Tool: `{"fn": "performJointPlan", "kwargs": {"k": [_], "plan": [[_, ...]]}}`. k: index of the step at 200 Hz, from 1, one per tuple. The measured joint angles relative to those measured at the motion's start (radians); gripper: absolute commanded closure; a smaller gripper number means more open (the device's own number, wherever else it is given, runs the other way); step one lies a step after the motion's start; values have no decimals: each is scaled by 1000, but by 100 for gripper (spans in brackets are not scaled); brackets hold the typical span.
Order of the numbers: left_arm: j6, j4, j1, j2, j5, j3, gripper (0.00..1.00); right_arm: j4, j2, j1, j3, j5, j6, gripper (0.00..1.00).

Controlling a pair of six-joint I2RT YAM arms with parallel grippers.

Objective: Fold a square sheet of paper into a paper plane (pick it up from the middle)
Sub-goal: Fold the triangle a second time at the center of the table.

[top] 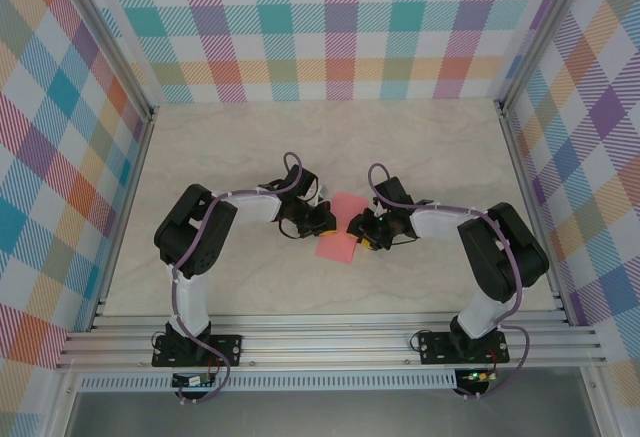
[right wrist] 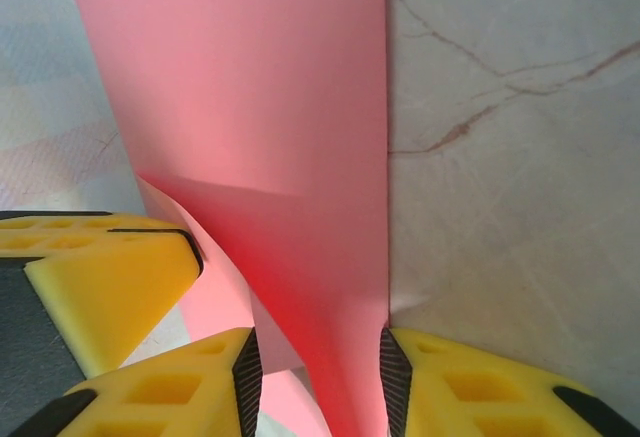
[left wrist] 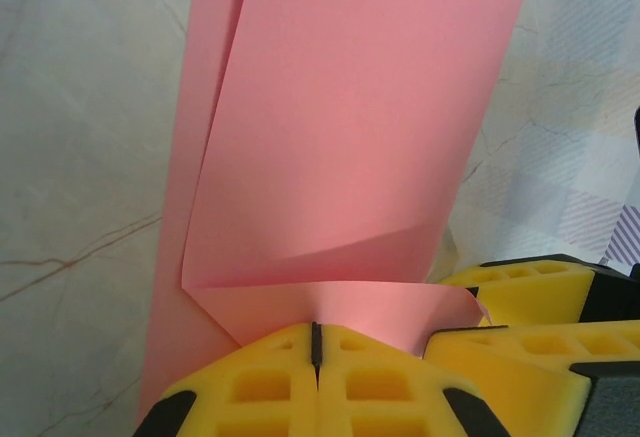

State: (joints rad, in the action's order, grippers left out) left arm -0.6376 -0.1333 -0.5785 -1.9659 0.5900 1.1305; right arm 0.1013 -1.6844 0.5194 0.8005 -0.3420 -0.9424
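The square sheet of paper (top: pixel 338 227) is salmon pink and lies at the table's middle between both grippers, partly lifted into a curled fold. In the left wrist view the paper (left wrist: pixel 340 117) has a flap bent up over its lower layer. My left gripper (left wrist: pixel 316 329) is shut, its yellow fingertips pinching the sheet's raised flap. My right gripper (right wrist: pixel 315 352) stands open, its jaws on either side of a raised ridge of the paper (right wrist: pixel 280 127) without pressing it. From above, the left gripper (top: pixel 322 221) and the right gripper (top: pixel 357 229) face each other across the sheet.
The pale marbled table (top: pixel 400 147) is boxed in by plaid walls (top: pixel 330 27) at the back and sides. An aluminium rail (top: pixel 330 342) carries both arm bases at the near edge. The other arm's yellow fingers (left wrist: pixel 520 297) sit close beside my left ones.
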Motion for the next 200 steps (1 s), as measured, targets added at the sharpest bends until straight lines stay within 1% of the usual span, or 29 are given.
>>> {"fn": "performJointPlan", "kwargs": {"k": [40, 62, 89, 129, 158, 200], "plan": [[0, -2, 0, 0, 0, 0, 100, 0, 0, 0, 0, 6, -14, 61], [3, -5, 0, 0, 0, 0, 100, -4, 11, 0, -5, 22, -24, 59], [3, -11, 0, 0, 0, 0, 100, -3, 19, 0, -7, 36, -23, 61], [3, -23, 0, 0, 0, 0, 100, -4, 13, 0, -8, 35, -30, 60], [3, -23, 0, 0, 0, 0, 100, -11, 3, -5, -8, 9, -30, 64], [3, -23, 0, 0, -2, 0, 100, -19, -4, -15, -8, -14, -39, 65]]}}
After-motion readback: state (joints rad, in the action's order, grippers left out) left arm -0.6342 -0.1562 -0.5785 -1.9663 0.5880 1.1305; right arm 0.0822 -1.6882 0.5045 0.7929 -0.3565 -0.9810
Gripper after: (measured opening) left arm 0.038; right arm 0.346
